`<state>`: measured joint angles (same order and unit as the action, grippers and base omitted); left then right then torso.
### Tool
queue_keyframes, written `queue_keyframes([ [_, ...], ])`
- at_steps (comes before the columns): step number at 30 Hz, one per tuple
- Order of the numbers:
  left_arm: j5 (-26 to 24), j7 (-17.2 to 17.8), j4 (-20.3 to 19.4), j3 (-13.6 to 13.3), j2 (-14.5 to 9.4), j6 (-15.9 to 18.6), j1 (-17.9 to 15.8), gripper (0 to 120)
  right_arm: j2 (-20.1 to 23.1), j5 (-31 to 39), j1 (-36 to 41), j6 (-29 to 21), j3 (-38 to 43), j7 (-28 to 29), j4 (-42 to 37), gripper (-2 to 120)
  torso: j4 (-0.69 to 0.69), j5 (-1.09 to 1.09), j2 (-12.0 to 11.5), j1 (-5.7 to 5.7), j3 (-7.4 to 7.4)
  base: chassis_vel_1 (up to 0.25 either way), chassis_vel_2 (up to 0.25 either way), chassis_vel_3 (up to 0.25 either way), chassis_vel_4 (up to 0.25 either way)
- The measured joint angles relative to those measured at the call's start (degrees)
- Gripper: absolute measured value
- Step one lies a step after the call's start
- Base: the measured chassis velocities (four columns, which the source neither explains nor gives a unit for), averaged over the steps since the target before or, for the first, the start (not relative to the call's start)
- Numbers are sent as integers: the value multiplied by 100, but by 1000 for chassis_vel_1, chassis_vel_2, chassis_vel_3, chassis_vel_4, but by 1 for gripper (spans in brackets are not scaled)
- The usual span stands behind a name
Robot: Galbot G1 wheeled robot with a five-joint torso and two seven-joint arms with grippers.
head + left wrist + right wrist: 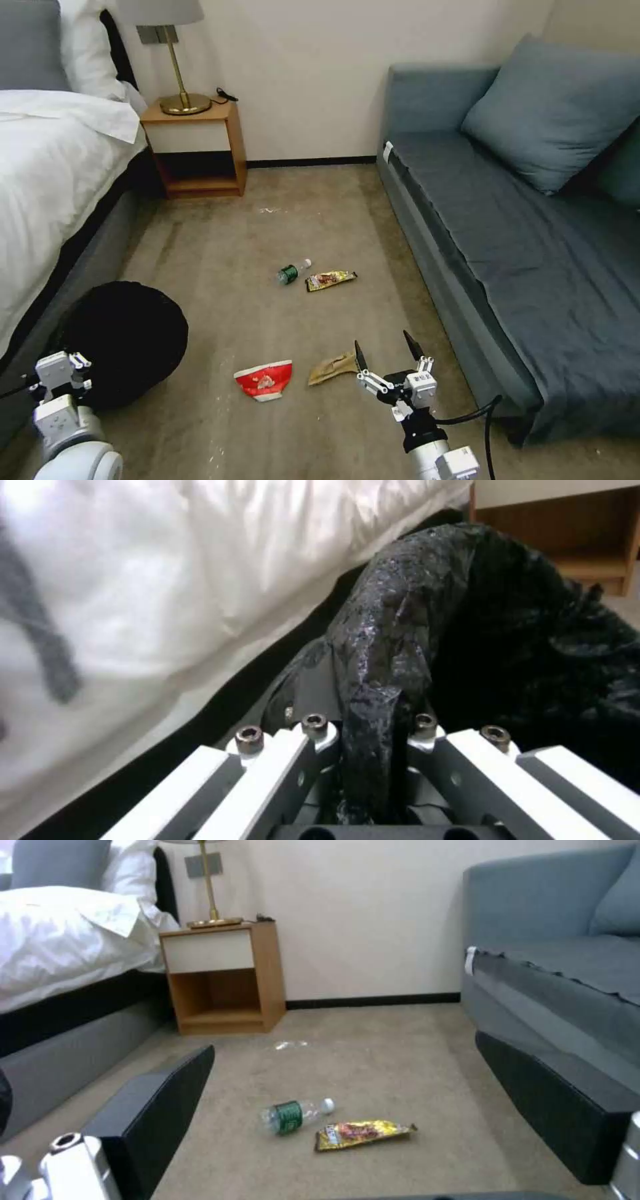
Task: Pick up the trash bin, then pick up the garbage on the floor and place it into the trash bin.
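Note:
The trash bin (123, 340), its glossy black bag liner (393, 645) showing, hangs at the lower left beside the bed. My left gripper (370, 730) is shut on the bin's lined rim. The garbage lies on the carpet: a red-and-white wrapper (265, 380), a tan paper piece (332, 367), a small green-labelled bottle (292, 272) (293, 1114) and a yellow-brown snack packet (330, 280) (363, 1133). My right gripper (389, 351) is open just right of the tan paper, its black fingers (157, 1120) wide apart.
A bed with white sheets (47, 173) runs along the left. A wooden nightstand (200, 147) with a brass lamp (175, 60) stands at the back wall. A grey-blue sofa (527, 220) lines the right side. Bare carpet (320, 213) lies between them.

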<state>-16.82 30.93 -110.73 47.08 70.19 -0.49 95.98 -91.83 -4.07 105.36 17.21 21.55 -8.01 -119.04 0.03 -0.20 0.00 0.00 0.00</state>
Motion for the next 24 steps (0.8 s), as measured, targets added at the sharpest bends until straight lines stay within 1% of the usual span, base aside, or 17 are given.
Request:
queue_keyframes([
  [4,-1,-3,-11,-8,-4,-2,5,6,18,9,11,33,-2,82,-1,100,-2,9,0,0,0,-94,104,101,-119],
  [5,-9,-4,-32,-10,-17,-2,22,6,135,81,0,9,-27,190,6,100,-7,24,0,0,0,-88,91,73,-42],
  [6,-11,-5,-74,-11,-38,-2,50,6,294,194,-22,-54,-31,236,34,100,-5,46,0,0,0,-75,67,43,-42],
  [7,-11,-5,-74,-11,-38,-2,50,6,294,194,-22,-54,-31,236,34,100,-5,46,0,0,0,-75,67,43,-42],
  [8,-13,-5,-92,-10,-47,-2,62,6,351,242,-30,-85,-14,248,36,100,-7,57,-1,0,0,-75,67,43,-48],
  [9,-12,-5,-174,9,-79,-5,106,6,683,542,-79,-225,273,293,-47,100,-6,55,0,0,0,-7,49,58,-22],
  [10,-16,-5,-200,18,-89,-5,134,6,999,804,-126,-349,539,336,-116,100,-5,34,0,0,0,0,0,0,0],
  [11,-16,-5,-200,18,-89,-5,134,6,999,804,-126,-349,539,336,-116,100,-5,34,0,0,0,0,0,0,0],
  [12,-20,-5,-214,26,-91,-3,149,6,1206,973,-150,-430,721,354,-129,100,-4,33,0,0,0,0,0,0,0],
  [13,-21,-5,-218,35,-91,-3,155,6,1322,1066,-164,-471,826,370,-135,100,-4,35,0,0,0,0,0,0,0],
  [14,-20,-4,-222,49,-91,-12,162,6,1552,1264,-187,-565,1009,371,-165,100,-4,34,0,0,-1,0,0,0,0],
  [15,-20,-4,-222,49,-91,-12,162,6,1552,1264,-187,-565,1009,371,-165,100,-4,34,0,0,-1,0,0,0,0],
  [16,-20,-5,-222,49,-89,-21,166,6,1668,1352,-193,-613,1089,372,-191,100,-4,27,0,-1,0,0,0,0,0],
  [17,-16,-5,-222,47,-79,-31,179,6,1822,1438,-201,-698,1169,374,-256,100,-3,25,0,-1,0,0,0,0,0],
  [19,-5,-5,-222,33,-62,-53,202,6,1985,1464,-201,-844,1178,332,-359,100,-3,23,0,0,0,0,0,0,0],
  [21,3,-5,-222,29,-59,-66,205,6,2027,1462,-203,-897,1159,293,-395,100,-3,23,0,-1,0,0,0,0,0],
  [24,28,-5,-213,16,-57,-84,207,6,2171,1426,-242,-1069,1063,40,-465,100,-4,22,0,0,0,0,0,0,0],
])
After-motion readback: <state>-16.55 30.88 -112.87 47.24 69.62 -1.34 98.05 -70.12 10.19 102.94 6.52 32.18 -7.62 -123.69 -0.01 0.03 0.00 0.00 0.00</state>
